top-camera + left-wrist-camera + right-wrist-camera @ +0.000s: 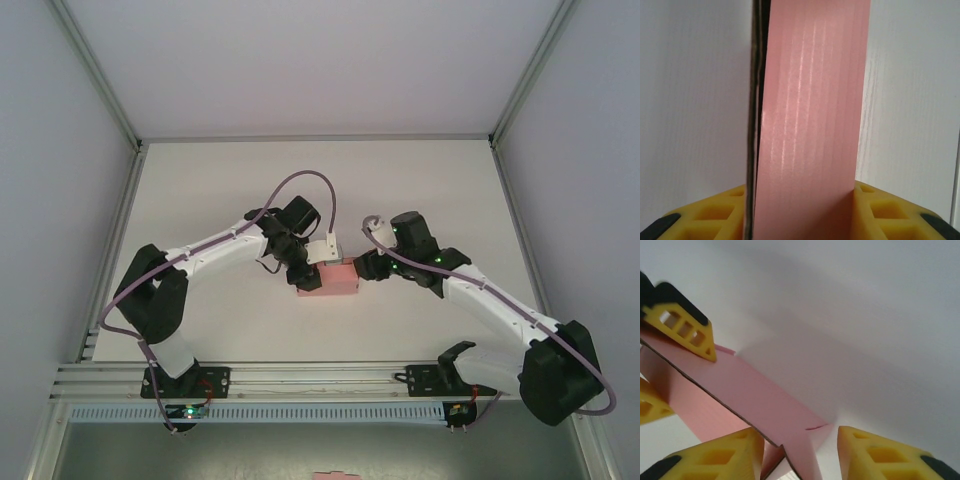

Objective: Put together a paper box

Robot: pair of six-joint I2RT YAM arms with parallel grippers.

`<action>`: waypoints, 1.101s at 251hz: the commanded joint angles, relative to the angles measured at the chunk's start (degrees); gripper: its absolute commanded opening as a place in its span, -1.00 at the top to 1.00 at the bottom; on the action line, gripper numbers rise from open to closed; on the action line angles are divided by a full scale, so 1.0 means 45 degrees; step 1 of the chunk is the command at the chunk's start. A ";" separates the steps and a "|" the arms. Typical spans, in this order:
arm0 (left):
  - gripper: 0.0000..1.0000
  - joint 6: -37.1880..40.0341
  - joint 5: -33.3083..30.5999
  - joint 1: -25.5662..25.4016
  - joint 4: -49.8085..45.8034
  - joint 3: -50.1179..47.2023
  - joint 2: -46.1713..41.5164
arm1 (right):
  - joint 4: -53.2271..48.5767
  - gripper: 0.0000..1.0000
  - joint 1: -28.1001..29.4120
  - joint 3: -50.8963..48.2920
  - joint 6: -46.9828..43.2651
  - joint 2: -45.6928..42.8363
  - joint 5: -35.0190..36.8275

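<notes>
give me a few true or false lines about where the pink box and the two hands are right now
1. The left hand is shut on the paper box. True.
2. The paper box sits in the far left corner of the table. False: it is near the table's middle, between the two hands.
3. The right hand has a corner of the paper box between its fingers, with a gap showing beside one finger. True.
4. The paper box is blue. False: it is pink.
</notes>
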 commanded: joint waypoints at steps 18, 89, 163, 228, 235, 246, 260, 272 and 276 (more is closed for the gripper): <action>0.29 0.0127 0.0018 0.0148 -0.1250 0.0500 0.0531 | -0.0982 0.38 0.0461 0.0474 -0.0223 0.0087 0.1377; 0.31 -0.0397 -0.0443 0.0139 -0.1538 0.0982 0.0918 | -0.1662 0.95 0.0710 0.0870 0.1053 -0.0665 0.1521; 0.36 -0.0568 -0.1540 -0.0309 -0.1891 0.1478 0.1128 | -0.4096 0.66 0.0633 0.2683 0.3960 0.0135 0.1031; 0.36 -0.0311 -0.1474 -0.0459 -0.1712 0.1327 0.0877 | -0.4052 0.32 0.0456 0.2171 0.3885 -0.0111 0.1520; 0.36 -0.0260 -0.1421 -0.0457 -0.1696 0.1321 0.0819 | -0.3981 0.28 0.0437 0.2132 0.3785 -0.0041 0.1429; 0.36 -0.0162 -0.1335 -0.0459 -0.1798 0.1321 0.0802 | -0.4023 0.23 0.0417 0.2131 0.3529 0.0077 0.1486; 0.36 -0.0072 -0.1327 -0.0459 -0.1889 0.1340 0.0758 | -0.4040 0.16 0.0364 0.2146 0.2960 0.0153 0.1822; 0.36 -0.0011 -0.1322 -0.0459 -0.1920 0.1329 0.0758 | -0.4066 0.14 0.0253 0.2168 0.2398 0.0188 0.2136; 0.36 -0.0003 -0.1321 -0.0459 -0.1922 0.1341 0.0782 | -0.4071 0.14 0.0220 0.2171 0.2225 0.0211 0.2151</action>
